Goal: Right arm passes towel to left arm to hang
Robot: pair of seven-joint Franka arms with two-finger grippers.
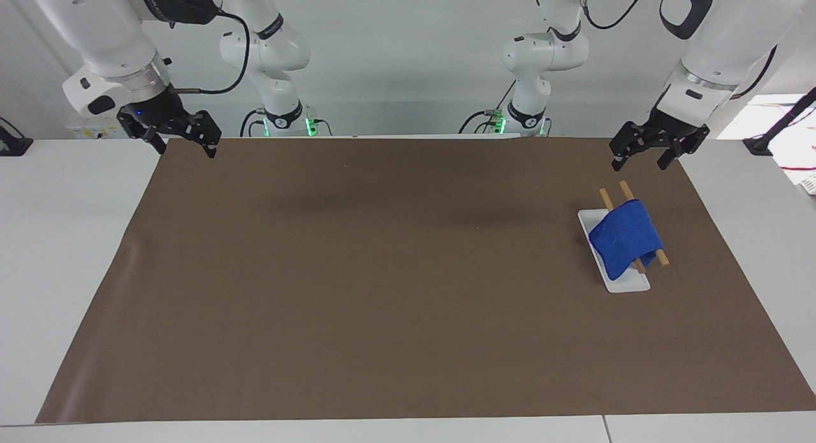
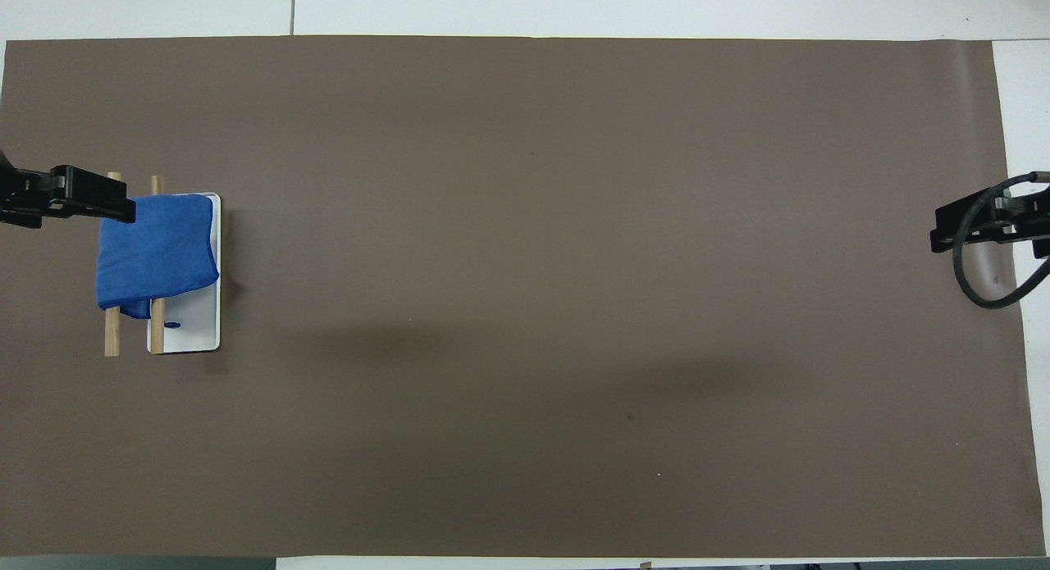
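From across, both claws — left claw (image 1: 644,159), right claw (image 1: 185,146) — gape empty; overhead overlaps towel (image 2: 156,253).

Fuzzy, matt blue cloth for the towel (image 1: 625,238); pale bare wood for the two rods (image 2: 111,336); smooth, glossy white plastic for the tray (image 2: 197,324). Matt brown paper-like sheeting, faintly creased, for the table cover (image 1: 382,271). Matt black on both grippers.

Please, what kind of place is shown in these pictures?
Probably a robotics lab or test bench: two white robot arms stand at a table under a brown mat, with cables at their bases. A small rack with wooden rods holds a blue towel.
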